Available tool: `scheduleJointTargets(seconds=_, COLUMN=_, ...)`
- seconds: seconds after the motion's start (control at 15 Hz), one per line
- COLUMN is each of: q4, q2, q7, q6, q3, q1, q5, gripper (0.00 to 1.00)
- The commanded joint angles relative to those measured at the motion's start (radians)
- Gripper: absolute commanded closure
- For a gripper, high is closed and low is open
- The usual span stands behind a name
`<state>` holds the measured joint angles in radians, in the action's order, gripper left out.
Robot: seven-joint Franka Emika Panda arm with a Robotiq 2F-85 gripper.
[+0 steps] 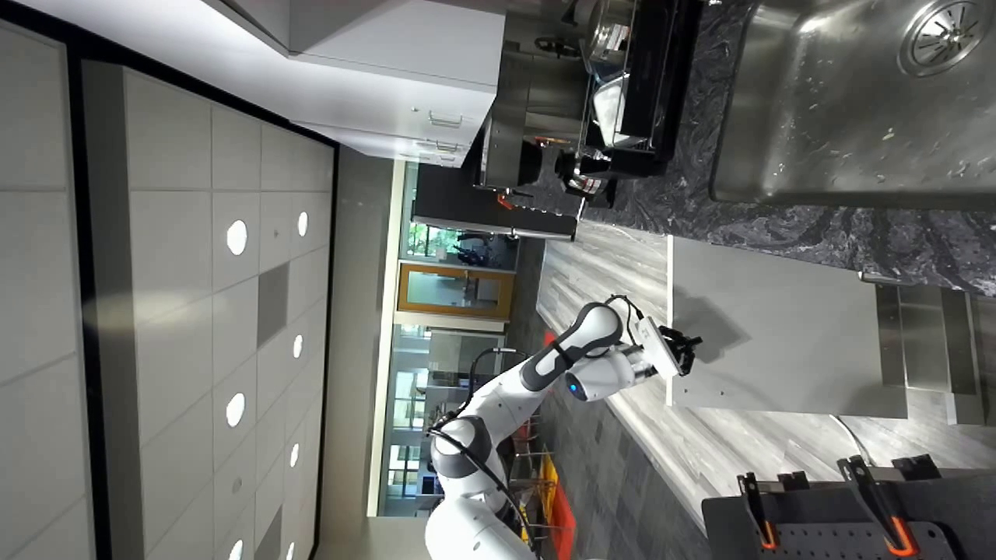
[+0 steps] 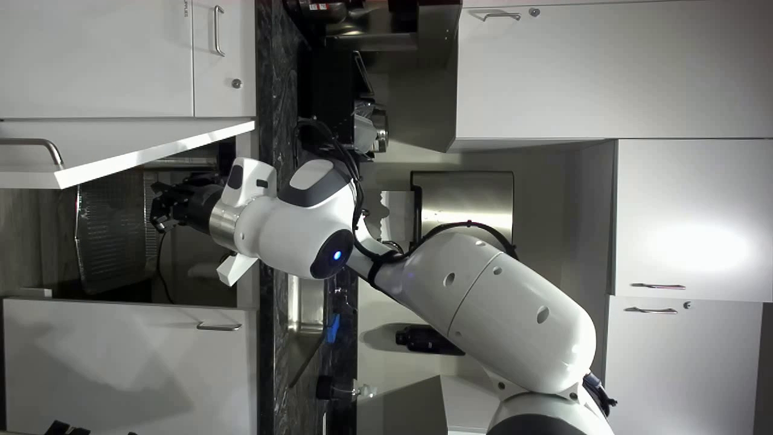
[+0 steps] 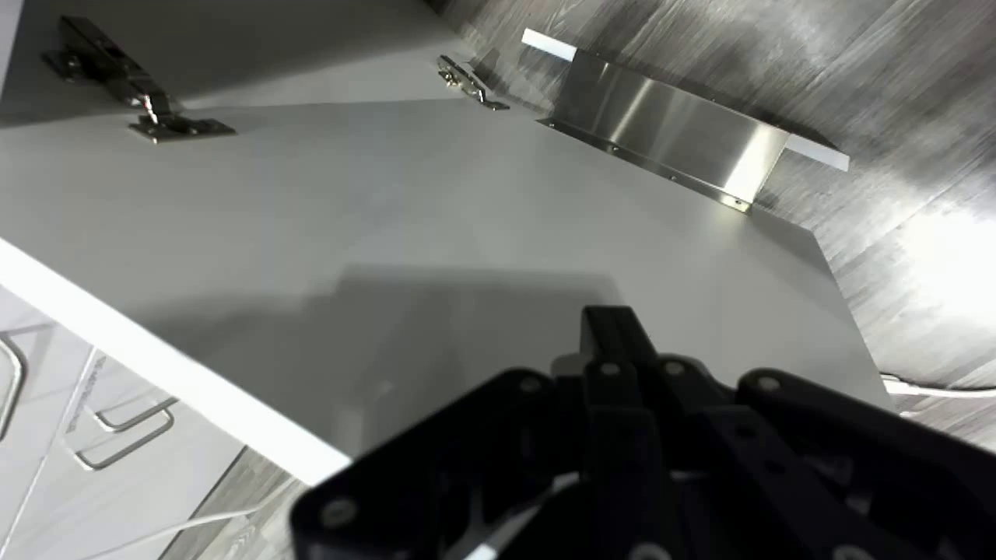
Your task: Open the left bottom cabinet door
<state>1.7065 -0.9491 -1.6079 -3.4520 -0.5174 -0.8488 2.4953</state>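
From left to right in the wrist view, a hinge at 10 o'clock and a second hinge at 12 o'clock join the left bottom cabinet door to a grey panel. The door's plain inner face fills the centre, and its bright white edge slants from 9 down to 7 o'clock. Just off centre toward 4 o'clock are the tips of the pincer, which is closed, its two fingers meeting; whether it touches the door cannot be told. A shiny metal plate adjoins the door between 1 and 2 o'clock.

In an exterior view, turned sideways, the door stands swung out between 9 and 10 o'clock, its bar handle showing. Between it and a closed matching door at 8 o'clock lies a ribbed silvery object. Further right come the pincer at 9 o'clock, the dark bench running from 11 to 7, and the robot arm toward 4. In an exterior view the pincer is in front of the door's inner face at 3 o'clock, with a steel sink in the bench at 2.
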Motion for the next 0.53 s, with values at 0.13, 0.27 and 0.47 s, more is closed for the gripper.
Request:
scheduleJointTargets(seconds=0.13, q4=0.116, q2=0.055, q7=-0.185, q6=-0.007, q3=-0.142, q1=-0.164, q5=-0.041, gripper=1.00)
scheduleJointTargets(seconds=0.27, q4=0.139, q2=0.064, q7=-0.263, q6=-0.004, q3=-0.191, q1=-0.216, q5=-0.069, gripper=1.00)
scheduleJointTargets(seconds=0.47, q4=0.195, q2=0.083, q7=-0.385, q6=0.016, q3=-0.279, q1=-0.313, q5=-0.106, gripper=1.00)
